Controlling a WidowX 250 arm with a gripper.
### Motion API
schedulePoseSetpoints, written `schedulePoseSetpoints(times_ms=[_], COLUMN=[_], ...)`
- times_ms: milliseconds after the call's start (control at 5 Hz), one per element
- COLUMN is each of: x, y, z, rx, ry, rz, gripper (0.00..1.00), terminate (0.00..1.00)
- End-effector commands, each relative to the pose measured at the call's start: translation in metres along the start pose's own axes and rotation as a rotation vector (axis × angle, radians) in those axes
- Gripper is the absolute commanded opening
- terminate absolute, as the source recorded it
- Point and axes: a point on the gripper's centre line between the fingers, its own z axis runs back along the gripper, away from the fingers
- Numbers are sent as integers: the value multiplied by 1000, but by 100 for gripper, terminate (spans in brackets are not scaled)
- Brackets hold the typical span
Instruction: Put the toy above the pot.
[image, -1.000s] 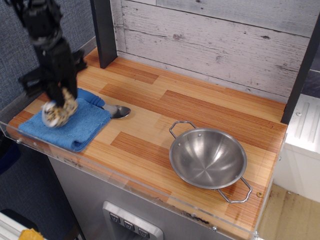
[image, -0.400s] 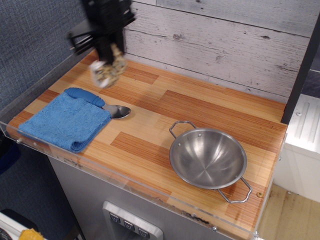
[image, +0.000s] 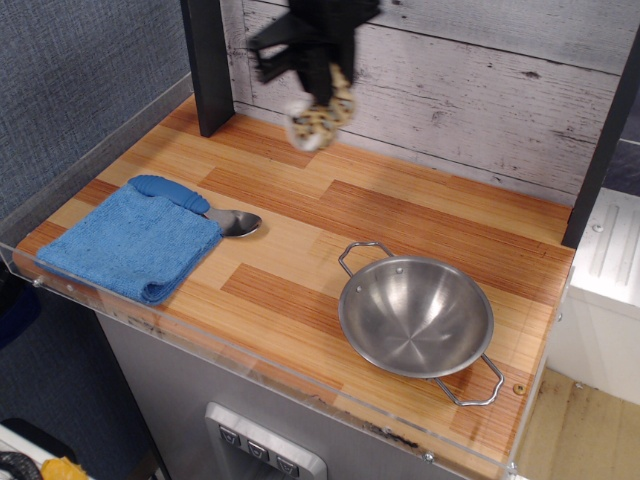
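The toy (image: 320, 117), a small tan plush with dark spots and white patches, hangs in my gripper (image: 325, 95), which is shut on it high above the back of the counter, near the wooden wall. The arm is black and comes in from the top edge. The pot (image: 416, 316), a shiny steel bowl with two wire loop handles, stands empty at the front right of the counter, well to the right of and nearer than the toy.
A blue towel (image: 130, 243) lies at the front left. A metal spoon with a blue handle (image: 195, 205) lies beside it. A black post (image: 208, 65) stands at the back left. A clear plastic rim (image: 250, 365) edges the counter front.
My gripper lifted the toy off the blue towel and carried it up and to the right, from the front left to the back middle of the counter. The pot, towel and spoon have not moved.
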Motion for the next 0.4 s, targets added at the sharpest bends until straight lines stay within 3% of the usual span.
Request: schedulePoseSetpoints(times_ms=[0, 200], x=[14, 29], y=[63, 71], z=[-11, -25], rx=[55, 31], ry=[-36, -71], rz=[-155, -260], gripper=[0, 0], terminate=[0, 0])
